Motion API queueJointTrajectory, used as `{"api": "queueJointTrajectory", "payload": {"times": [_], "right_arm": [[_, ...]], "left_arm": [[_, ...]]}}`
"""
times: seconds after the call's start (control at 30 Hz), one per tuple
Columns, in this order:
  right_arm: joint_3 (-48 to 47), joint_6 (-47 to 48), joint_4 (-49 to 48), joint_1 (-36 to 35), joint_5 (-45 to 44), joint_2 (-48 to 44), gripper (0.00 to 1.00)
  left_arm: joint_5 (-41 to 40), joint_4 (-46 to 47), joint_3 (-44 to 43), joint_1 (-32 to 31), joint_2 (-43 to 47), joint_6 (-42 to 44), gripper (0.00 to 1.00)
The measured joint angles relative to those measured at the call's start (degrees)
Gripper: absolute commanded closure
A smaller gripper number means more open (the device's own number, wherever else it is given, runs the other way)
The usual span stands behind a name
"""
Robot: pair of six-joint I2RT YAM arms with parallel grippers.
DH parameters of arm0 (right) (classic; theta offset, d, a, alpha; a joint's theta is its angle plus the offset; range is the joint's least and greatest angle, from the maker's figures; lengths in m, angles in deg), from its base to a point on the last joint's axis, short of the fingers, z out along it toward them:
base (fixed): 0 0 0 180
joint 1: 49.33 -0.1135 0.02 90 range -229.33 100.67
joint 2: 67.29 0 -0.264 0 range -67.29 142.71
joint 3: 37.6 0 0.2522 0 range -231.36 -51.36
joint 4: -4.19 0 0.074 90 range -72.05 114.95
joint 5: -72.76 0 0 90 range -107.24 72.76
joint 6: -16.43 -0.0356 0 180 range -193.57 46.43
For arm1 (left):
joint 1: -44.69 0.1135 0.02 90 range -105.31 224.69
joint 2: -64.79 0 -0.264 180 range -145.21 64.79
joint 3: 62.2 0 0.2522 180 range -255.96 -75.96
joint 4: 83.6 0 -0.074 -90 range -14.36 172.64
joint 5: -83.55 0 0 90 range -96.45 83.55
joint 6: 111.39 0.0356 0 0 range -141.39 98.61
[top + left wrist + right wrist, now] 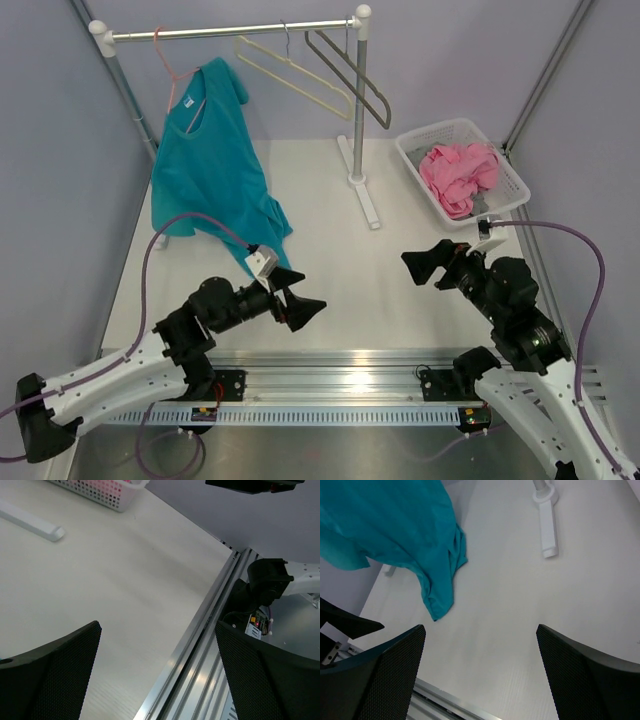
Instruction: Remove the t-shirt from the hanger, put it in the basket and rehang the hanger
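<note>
The pink t-shirt [458, 172] lies crumpled inside the white basket [432, 130] at the back right, apart from any hanger. The pale cream hanger [290, 72] hangs bare on the rail [230, 32]. My left gripper [308, 295] hovers well above the table near the front, pointing right, open and holding nothing; in its wrist view the left gripper [157, 627] frames bare table and the metal rail edge. My right gripper [412, 268] points left, open too, and in its wrist view the right gripper [480, 627] has only table between its fingers.
A teal shirt [210, 160] hangs on a thin pink hanger [170, 75] at the left, its hem trailing onto the table [440, 600]. A dark hanger [352, 75] hangs at the rail's right end. The rack's post and foot [362, 195] stand mid-table.
</note>
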Motion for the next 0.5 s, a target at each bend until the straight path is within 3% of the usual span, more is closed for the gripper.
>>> {"api": "queueJointTrajectory", "payload": {"times": [0.2, 0.5], "right_arm": [[-0.1, 1.4, -0.5, 0.0, 2.9, -1.7, 0.01], [0.0, 2.4, -0.8, 0.0, 5.2, -1.3, 0.01]], "left_arm": [[-7.3, 0.0, -0.9, -8.3, 5.3, 4.2, 0.01], [-12.1, 0.0, -0.9, -9.3, 8.9, 6.6, 0.01]]}}
